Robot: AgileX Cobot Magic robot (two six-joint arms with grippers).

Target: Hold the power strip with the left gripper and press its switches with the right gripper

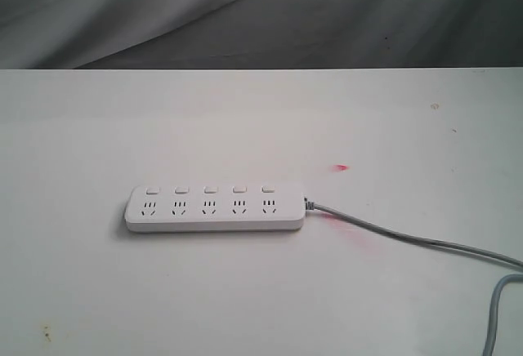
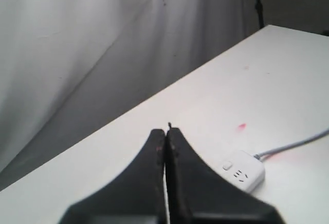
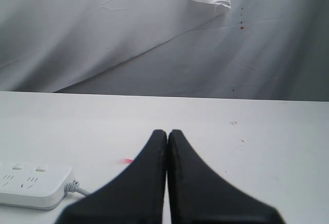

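The white power strip (image 1: 214,209) lies flat on the white table (image 1: 261,119), sockets up, with its row of small switches (image 1: 210,189) along the far edge. Its grey cable (image 1: 409,238) trails off to the right. Neither arm shows in the exterior view. In the left wrist view my left gripper (image 2: 166,131) is shut with nothing in it, and the cable end of the power strip (image 2: 241,171) lies off to one side. My right gripper (image 3: 167,132) is also shut and empty, with the cable end of the power strip (image 3: 31,183) away to its side.
A red light spot (image 1: 341,167) marks the table behind the strip's cable end, and a fainter red streak (image 1: 347,232) lies by the cable. A grey draped cloth (image 1: 261,13) hangs behind the table's far edge.
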